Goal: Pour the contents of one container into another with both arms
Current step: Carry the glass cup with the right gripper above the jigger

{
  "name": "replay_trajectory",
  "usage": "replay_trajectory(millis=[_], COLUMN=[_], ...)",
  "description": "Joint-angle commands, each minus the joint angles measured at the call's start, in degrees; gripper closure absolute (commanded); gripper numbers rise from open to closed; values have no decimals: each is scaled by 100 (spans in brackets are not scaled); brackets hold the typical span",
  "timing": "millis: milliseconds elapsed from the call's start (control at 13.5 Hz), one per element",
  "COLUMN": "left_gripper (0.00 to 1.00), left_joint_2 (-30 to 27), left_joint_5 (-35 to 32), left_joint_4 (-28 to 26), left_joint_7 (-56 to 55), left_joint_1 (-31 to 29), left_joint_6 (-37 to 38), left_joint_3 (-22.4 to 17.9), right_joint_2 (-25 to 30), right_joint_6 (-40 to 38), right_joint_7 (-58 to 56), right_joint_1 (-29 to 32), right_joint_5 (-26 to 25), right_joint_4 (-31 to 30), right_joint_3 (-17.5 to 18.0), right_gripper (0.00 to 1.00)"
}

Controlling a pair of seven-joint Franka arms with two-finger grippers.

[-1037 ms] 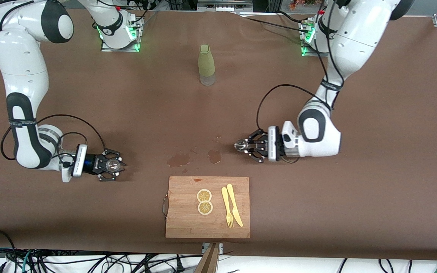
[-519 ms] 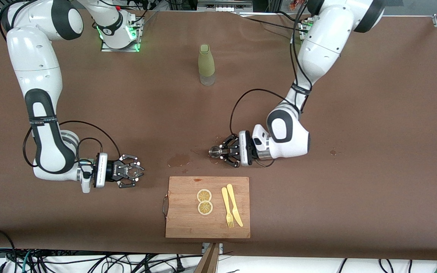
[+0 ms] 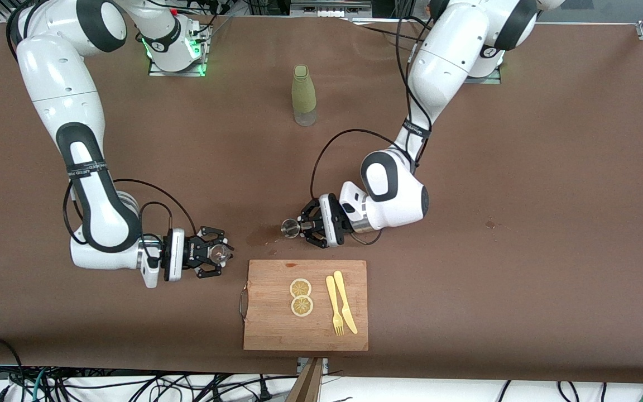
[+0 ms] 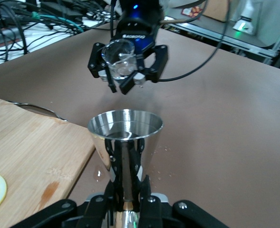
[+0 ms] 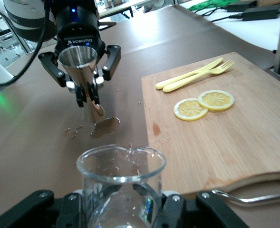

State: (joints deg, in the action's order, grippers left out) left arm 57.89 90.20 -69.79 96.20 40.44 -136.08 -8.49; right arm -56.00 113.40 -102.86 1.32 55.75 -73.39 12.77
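Note:
The steel jigger (image 3: 289, 227) stands upright with its waist between the fingers of my left gripper (image 3: 300, 228), which is shut on it, over a wet patch by the cutting board's farther edge. In the left wrist view the jigger (image 4: 125, 135) rises from my left gripper (image 4: 128, 190), and its bowl holds a little liquid. The clear glass cup (image 3: 221, 252) is upright in my right gripper (image 3: 216, 253), which is shut on it, low over the cloth beside the board's handle. The right wrist view shows the cup (image 5: 121, 178) close up in my right gripper (image 5: 123, 206), facing the jigger (image 5: 82, 64).
A wooden cutting board (image 3: 271, 324) lies near the front edge with two lemon slices (image 3: 301, 297), a yellow fork (image 3: 334, 306) and a yellow knife (image 3: 345, 301) on it. An olive-green bottle (image 3: 304, 95) stands toward the robots' bases. Wet spots (image 3: 260, 237) mark the brown cloth.
Both arms have swung toward the middle of the table with their loads. The jigger and the cup are now much closer together, both by the cutting board.

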Motion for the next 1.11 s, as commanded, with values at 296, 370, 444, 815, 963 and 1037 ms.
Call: replay_trajectory(millis=[296,370,444,815,963,1037], left_gripper=[100,100,100,100,100,100], left_joint_2=[776,864,995,1198,1269,1286], left_joint_5=[243,243,252,339,541,568], left_joint_4=[1230,1361,1528,1670,1714,1714], left_joint_7=[-1023,-1198,-1391,-1648,-1657,-1657], left_joint_1=[509,561,649,869,940,975], left_joint_6=[-375,-384,-402,-692,-701,-701], left_joint_3=[-531,-627,-758,-856,-1005,-1023], right_joint_2=[133,133,133,133,133,133], right_joint_6=[24,24,24,24,16,15], right_joint_7=[1276,1364,1452,1883,2067,2155], right_joint_1=[44,44,44,44,44,35], right_joint_5=[-1064,-1179,-1311,-1882,-2111,-2233], right_joint_4=[368,412,421,430,535,597], right_joint_3=[471,567,621,858,937,972], right_gripper=[79,79,79,79,79,79])
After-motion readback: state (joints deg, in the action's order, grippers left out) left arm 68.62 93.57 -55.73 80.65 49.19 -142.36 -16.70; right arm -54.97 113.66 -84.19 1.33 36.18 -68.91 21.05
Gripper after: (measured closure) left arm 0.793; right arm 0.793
